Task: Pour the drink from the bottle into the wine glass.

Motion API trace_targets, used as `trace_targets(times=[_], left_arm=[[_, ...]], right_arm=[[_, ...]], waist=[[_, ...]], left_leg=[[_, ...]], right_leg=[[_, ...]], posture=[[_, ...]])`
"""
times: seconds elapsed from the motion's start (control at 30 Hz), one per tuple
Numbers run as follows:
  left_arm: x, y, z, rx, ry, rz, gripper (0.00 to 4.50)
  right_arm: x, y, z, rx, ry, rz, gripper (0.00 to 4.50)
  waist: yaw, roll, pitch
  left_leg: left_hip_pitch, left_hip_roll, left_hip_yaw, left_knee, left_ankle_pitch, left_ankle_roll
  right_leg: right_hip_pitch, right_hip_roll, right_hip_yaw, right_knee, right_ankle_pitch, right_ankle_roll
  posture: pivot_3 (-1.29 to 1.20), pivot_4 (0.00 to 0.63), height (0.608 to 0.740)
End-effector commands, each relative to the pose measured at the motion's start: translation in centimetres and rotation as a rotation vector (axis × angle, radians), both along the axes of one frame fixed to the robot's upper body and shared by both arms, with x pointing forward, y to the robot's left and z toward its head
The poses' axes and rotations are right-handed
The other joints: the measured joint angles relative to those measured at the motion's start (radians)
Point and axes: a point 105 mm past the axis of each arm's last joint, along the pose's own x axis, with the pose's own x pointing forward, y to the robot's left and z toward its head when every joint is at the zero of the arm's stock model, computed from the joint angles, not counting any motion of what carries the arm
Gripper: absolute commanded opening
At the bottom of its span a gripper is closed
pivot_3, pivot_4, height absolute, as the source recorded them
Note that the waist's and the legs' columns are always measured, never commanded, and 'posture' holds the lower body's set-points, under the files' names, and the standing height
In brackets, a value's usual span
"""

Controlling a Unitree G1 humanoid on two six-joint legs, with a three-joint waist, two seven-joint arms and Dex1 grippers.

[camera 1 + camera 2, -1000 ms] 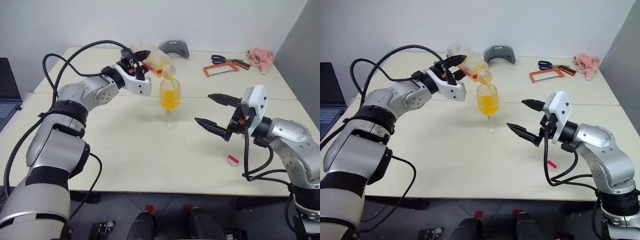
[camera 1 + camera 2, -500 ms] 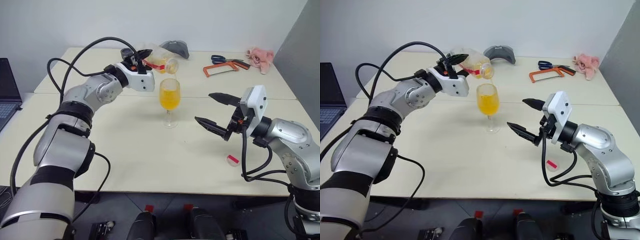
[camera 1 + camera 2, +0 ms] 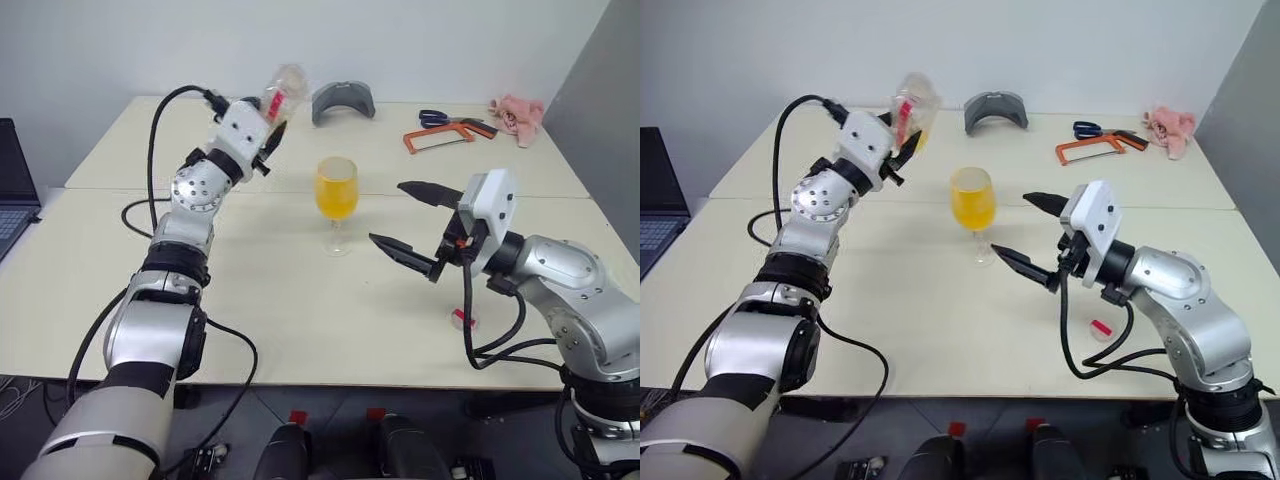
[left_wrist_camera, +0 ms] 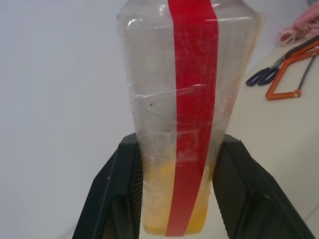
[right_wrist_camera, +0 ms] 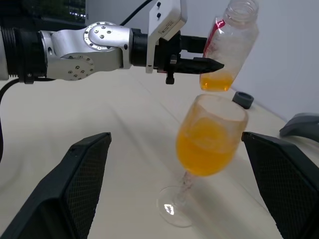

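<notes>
The wine glass (image 3: 336,195) stands at mid-table, its bowl nearly full of orange drink (image 5: 203,147). To its left and farther back, my left gripper (image 3: 266,122) is shut on the bottle (image 3: 280,86) and holds it raised, mouth up and slightly tilted. The clear bottle (image 4: 184,114) has a red label strip, no cap, and a little drink (image 4: 172,219) at its base, between the black fingers (image 4: 119,194). My right gripper (image 3: 386,212) stands open just right of the glass, empty and apart from it.
A small red-and-white cap (image 3: 462,318) lies on the table under my right arm. Scissors (image 3: 444,118), an orange saw (image 3: 438,138), a pink cloth (image 3: 518,106) and a grey object (image 3: 342,101) sit along the far edge. A laptop (image 3: 12,175) is at the left.
The left gripper rolled the bottle from tipped over the glass to mouth-up and drew it left, away from the glass. The right gripper shifted slightly left toward the glass, still open.
</notes>
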Motion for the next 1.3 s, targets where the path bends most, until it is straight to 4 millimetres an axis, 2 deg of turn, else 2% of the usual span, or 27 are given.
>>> trace_targets(times=[0.03, 0.1, 0.17, 0.23, 0.3, 0.47, 0.63, 1.0, 1.3], left_arm=[[-0.8, 2.3, 0.6, -0.131, 0.041, 0.041, 1.61], [-1.1, 3.4, -0.6, -0.177, 0.102, 0.054, 1.61], [-1.4, 4.6, -2.1, -0.237, 0.164, 0.076, 1.61], [-1.6, 5.2, -2.6, -0.279, 0.189, 0.092, 1.61], [-1.8, 5.3, -3.0, -0.321, 0.211, 0.084, 1.61], [-2.2, 5.9, -5.0, -0.381, 0.273, 0.088, 1.61], [-2.8, 6.6, -7.4, -0.412, 0.332, 0.097, 1.61], [-3.1, 6.8, -8.8, -0.348, 0.336, 0.122, 1.61], [-3.3, 6.4, -9.1, -0.327, 0.333, 0.103, 4.46]], right_arm=[[0.2, 1.3, 0.5, -0.035, -0.009, -0.046, 4.50], [0.6, 2.1, 0.3, -0.039, 0.017, -0.058, 4.50], [0.0, 3.7, 0.2, -0.045, 0.042, 0.010, 4.50], [-0.8, 5.0, -0.1, -0.066, 0.057, 0.078, 4.50], [-0.6, 5.6, -0.4, -0.071, 0.077, 0.073, 4.50], [1.1, 5.9, -0.9, -0.079, 0.106, -0.017, 4.50], [3.2, 5.2, -0.5, -0.010, 0.145, -0.171, 4.50], [2.7, 5.5, -0.3, -0.011, 0.153, -0.139, 4.50], [2.5, 5.2, -0.4, -0.025, 0.157, -0.130, 4.50]], waist=[[-0.004, 0.000, 0.000], [-0.004, 0.000, 0.000], [-0.004, 0.000, 0.000], [-0.004, 0.000, 0.000], [-0.002, -0.001, -0.001], [0.002, -0.003, -0.002], [-0.001, -0.003, -0.002], [-0.002, -0.003, -0.002], [-0.003, -0.003, -0.002]], left_leg=[[0.000, 0.000, 0.000, 0.000, 0.000, 0.000], [-0.001, 0.001, -0.002, 0.001, 0.001, -0.001], [-0.001, 0.000, -0.002, 0.001, 0.001, -0.002], [-0.001, 0.000, -0.003, 0.001, 0.001, -0.002], [-0.001, 0.000, -0.003, 0.001, 0.001, -0.002], [-0.001, 0.000, -0.003, 0.002, 0.001, -0.002], [-0.001, 0.000, -0.003, 0.001, 0.001, -0.002], [0.000, 0.000, -0.002, 0.000, 0.000, 0.000], [0.000, 0.000, -0.002, 0.000, 0.000, 0.001]], right_leg=[[0.000, 0.000, 0.000, 0.000, 0.000, 0.000], [-0.001, 0.000, 0.000, 0.000, 0.000, 0.000], [-0.001, 0.000, 0.000, 0.000, 0.000, 0.000], [-0.001, 0.000, 0.000, 0.000, 0.000, 0.000], [-0.001, 0.000, -0.001, 0.000, 0.000, 0.000], [0.000, -0.001, -0.001, 0.000, 0.000, 0.000], [-0.001, -0.001, -0.001, 0.000, 0.000, 0.000], [-0.001, -0.001, 0.000, 0.000, 0.000, 0.000], [-0.001, -0.001, 0.000, 0.000, 0.000, 0.000]], posture=[[0.00, 0.150, 0.740], [0.00, 0.150, 0.740], [0.00, 0.150, 0.740], [0.00, 0.150, 0.740], [0.00, 0.150, 0.740], [0.00, 0.150, 0.740], [0.00, 0.150, 0.740], [0.00, 0.150, 0.740], [0.00, 0.150, 0.740]])
